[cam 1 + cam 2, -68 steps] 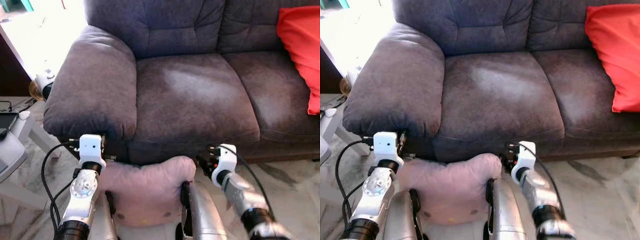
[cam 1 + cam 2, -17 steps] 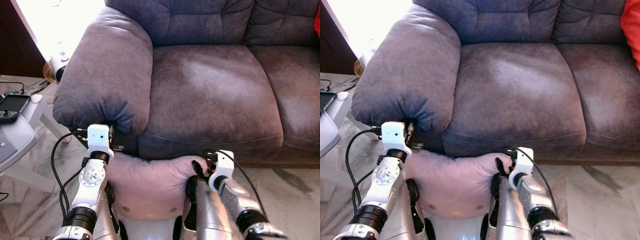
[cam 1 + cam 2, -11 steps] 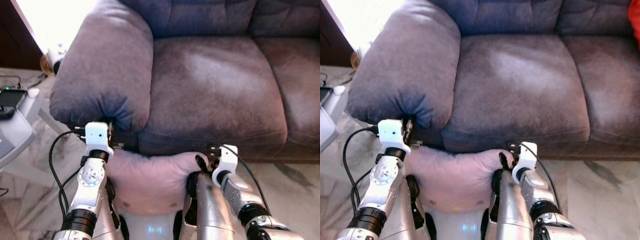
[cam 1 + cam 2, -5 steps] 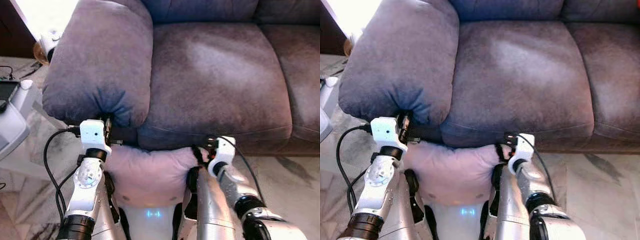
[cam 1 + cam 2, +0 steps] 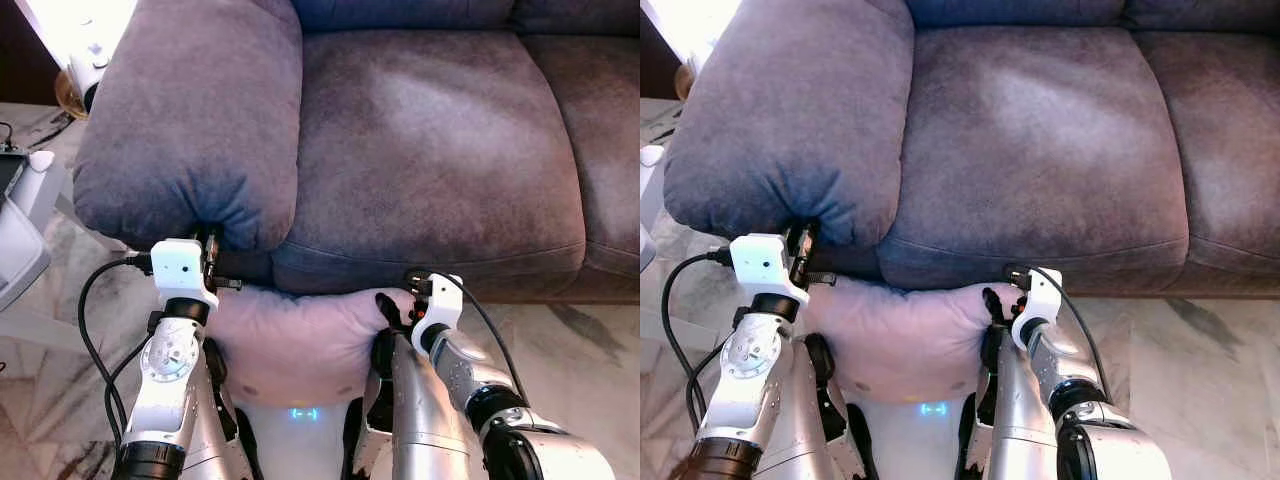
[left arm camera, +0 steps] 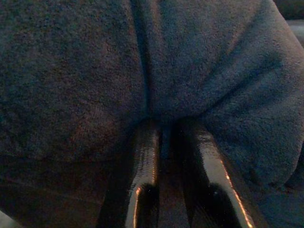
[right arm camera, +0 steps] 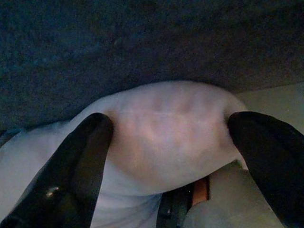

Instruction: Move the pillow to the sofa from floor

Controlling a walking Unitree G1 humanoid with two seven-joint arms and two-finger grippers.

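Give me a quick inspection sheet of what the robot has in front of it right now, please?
Surface: grey sofa, seat cushion bare; marble floor below.
Job's things: pink pillow held by the right gripper only, low against the sofa's front edge, not yet on the seat.
Clutter: white object at the robot's left.
Grippers: left gripper pressed into fabric, fingers close together; right gripper spread around a pillow corner.
Cables: black cable looping beside the left arm; another along the right wrist.
Surroundings: bright light past the armrest.

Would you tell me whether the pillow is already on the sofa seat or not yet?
Not yet. The pillow is held by the right gripper only, below the sofa seat's front edge, clasped at one corner.
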